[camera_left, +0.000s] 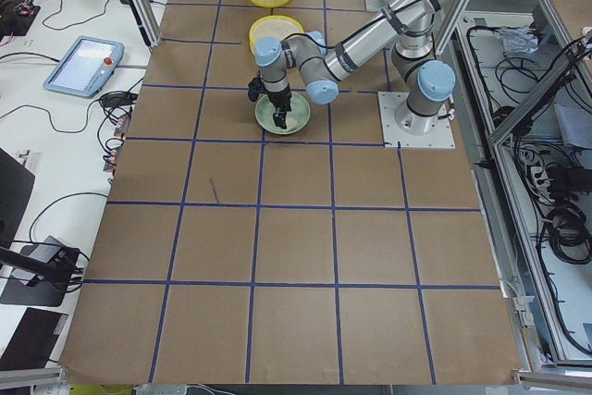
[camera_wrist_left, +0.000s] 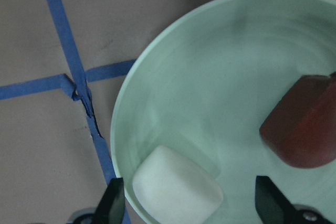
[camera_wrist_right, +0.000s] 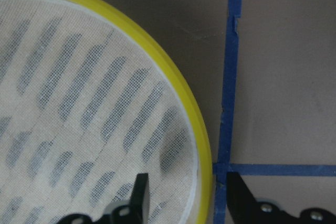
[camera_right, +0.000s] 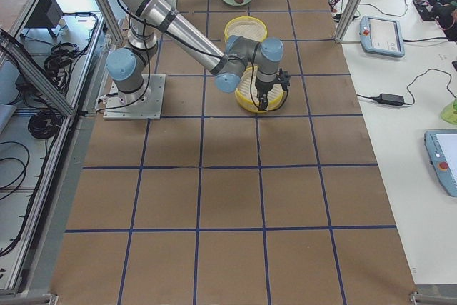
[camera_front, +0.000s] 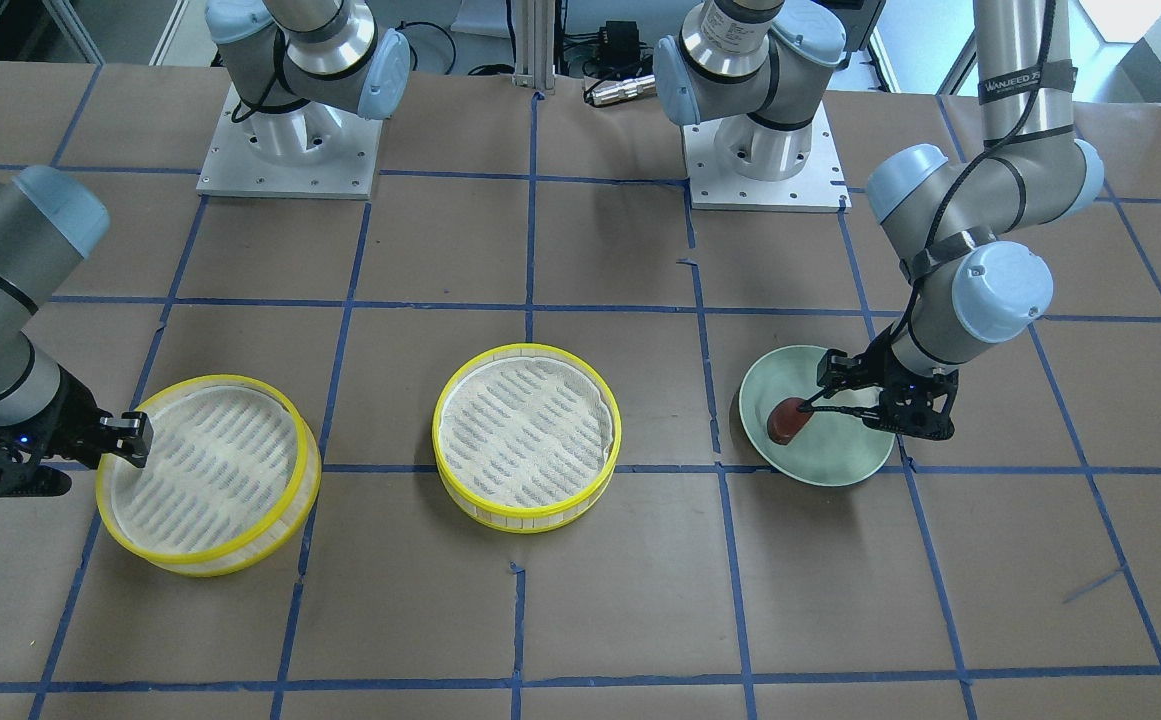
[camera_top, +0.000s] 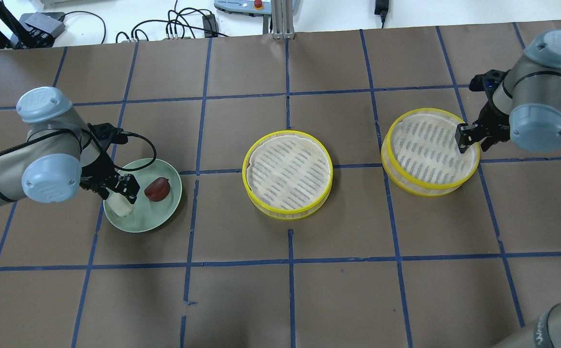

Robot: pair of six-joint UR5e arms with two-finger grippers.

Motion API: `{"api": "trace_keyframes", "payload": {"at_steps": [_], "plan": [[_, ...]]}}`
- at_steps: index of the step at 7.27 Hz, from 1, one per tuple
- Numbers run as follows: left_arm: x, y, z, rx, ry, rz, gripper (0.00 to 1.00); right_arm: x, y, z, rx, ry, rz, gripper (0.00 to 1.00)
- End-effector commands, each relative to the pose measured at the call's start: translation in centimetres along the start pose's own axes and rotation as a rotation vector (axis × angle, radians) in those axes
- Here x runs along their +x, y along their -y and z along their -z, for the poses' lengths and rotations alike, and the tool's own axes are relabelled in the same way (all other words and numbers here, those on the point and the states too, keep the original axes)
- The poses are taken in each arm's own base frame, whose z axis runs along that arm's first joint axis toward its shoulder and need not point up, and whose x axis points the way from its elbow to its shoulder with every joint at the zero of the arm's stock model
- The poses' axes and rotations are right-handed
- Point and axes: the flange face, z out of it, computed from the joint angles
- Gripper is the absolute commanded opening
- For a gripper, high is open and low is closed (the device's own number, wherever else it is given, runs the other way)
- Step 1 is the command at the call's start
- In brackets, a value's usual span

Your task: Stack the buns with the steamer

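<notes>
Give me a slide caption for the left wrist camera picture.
Open left pincer straddles the white bun on the plate, brown bun alongside.

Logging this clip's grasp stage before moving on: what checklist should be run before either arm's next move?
1. Left claw open, straddling the white bun: ok.
2. White bun gripped: not ok, the jaws are not yet shut.
3. Red bun clear of that claw: cannot tell, it lies close to one finger.
4. Both buns on the green plate: ok.
5. Right claw open, astride the yellow rim of the right-hand steamer: ok.
6. Middle steamer empty: ok.
</notes>
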Motion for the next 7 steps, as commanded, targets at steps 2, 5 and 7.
{"api": "trace_keyframes", "payload": {"at_steps": [2, 5, 7], "plan": [[-0.7, -0.2, 1.0, 0.003, 0.077, 0.01, 0.02, 0.1, 0.0, 0.0, 0.001, 0.0, -0.002, 0.08], [2.7, -0.4, 9.0, 0.154, 0.125, 0.051, 0.02, 0.2, 0.3, 0.5, 0.014, -0.005, -0.002, 0.08], [9.7, 0.9, 13.1, 0.225, 0.079, 0.096, 0.02, 0.8, 0.7, 7.3, 0.02, -0.018, -0.006, 0.08]]}}
